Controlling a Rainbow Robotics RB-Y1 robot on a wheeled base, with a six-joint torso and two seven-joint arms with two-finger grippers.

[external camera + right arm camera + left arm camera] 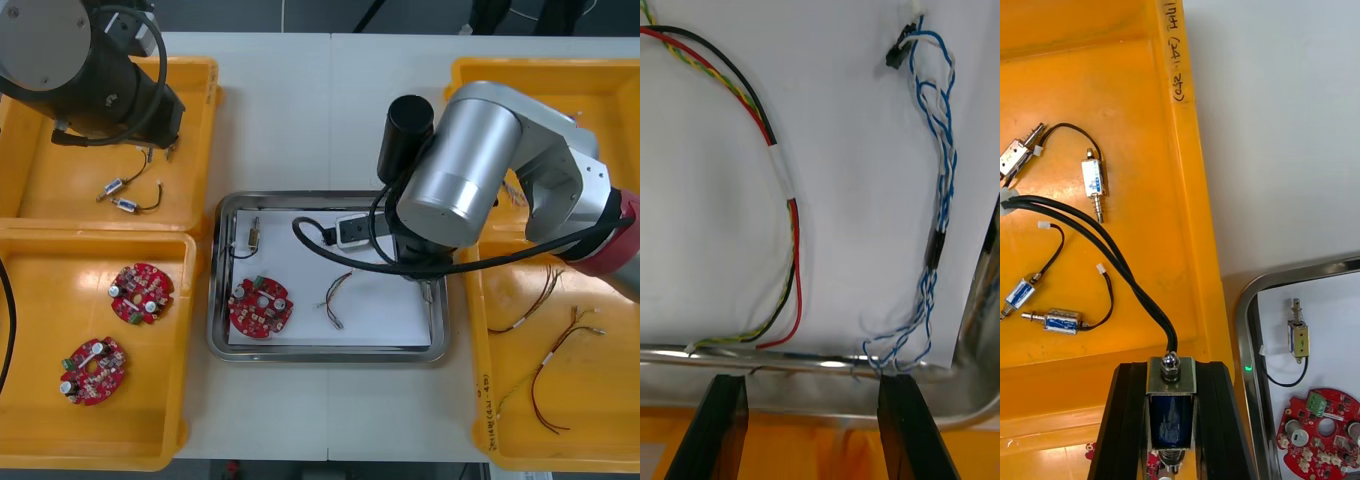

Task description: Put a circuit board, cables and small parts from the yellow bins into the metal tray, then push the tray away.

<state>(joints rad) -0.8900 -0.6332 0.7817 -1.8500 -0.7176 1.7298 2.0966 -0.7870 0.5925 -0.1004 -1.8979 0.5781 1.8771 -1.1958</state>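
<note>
front view: right arm (470, 175) over tray (320, 352)

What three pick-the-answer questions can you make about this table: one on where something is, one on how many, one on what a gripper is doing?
1. Where is the circuit board that is outside the bins? A) in the metal tray B) on the bare table C) in a right bin
2. How many circuit boards lie in the near left yellow bin? A) one B) two C) four
3. What is the left gripper doing? A) open, empty B) shut on a small metal part C) shut on a blue cable
Answers: 1 A, on its white inside. 2 B, two lie there. 3 B, it clamps the part above the far left yellow bin; the right gripper hangs open over the tray's rim.
</note>
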